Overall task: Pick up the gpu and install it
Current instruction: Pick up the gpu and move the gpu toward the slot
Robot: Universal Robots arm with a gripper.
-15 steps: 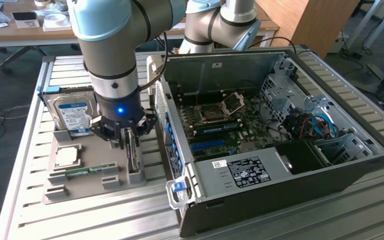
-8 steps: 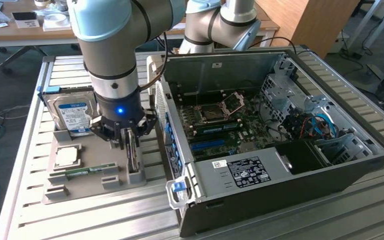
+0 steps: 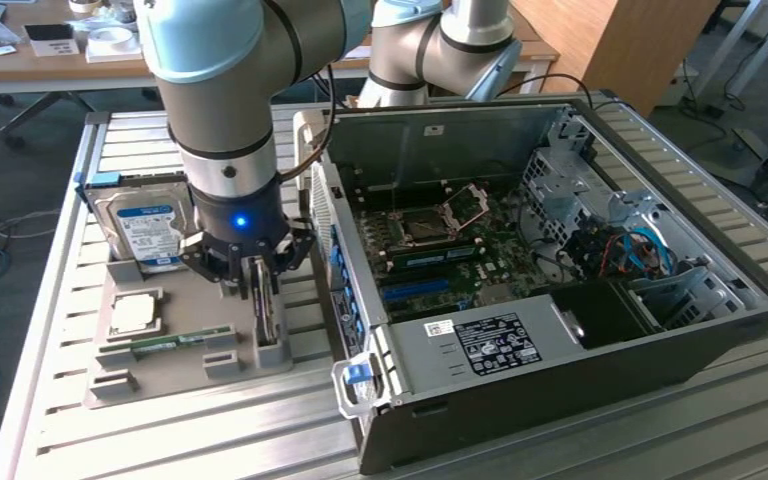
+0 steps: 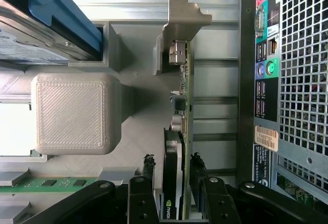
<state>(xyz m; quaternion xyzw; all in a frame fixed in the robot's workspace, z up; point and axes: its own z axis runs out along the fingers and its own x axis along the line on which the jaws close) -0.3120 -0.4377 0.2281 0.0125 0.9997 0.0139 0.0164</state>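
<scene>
- The gripper (image 4: 173,170) stood released: its two dark fingers (image 4: 148,175) hung on either side of the card, with a thin gap showing on at least one side, so I judged nothing was clamped yet.
- The gpu (image 4: 180,103) stood on its long edge between those fingers, seated in a slot of the grey holder tray (image 4: 138,147) and not lifted out of it.
- In the exterior view the gripper (image 3: 257,285) sat low over the gpu (image 3: 268,320), near the edge of the tray (image 3: 171,380) closest to the computer.
- Beside it in the tray lay the memory stick (image 3: 171,343) and, farther back, the hard drive (image 3: 144,230), both untouched.
- Just beyond the tray stood the open computer case (image 3: 531,330), and the blue card slots (image 3: 418,290) on its motherboard (image 3: 451,255) looked unfilled.
- By my reading the approach was done; the grasp, the lift, the carry and the seating in the case remained.
</scene>
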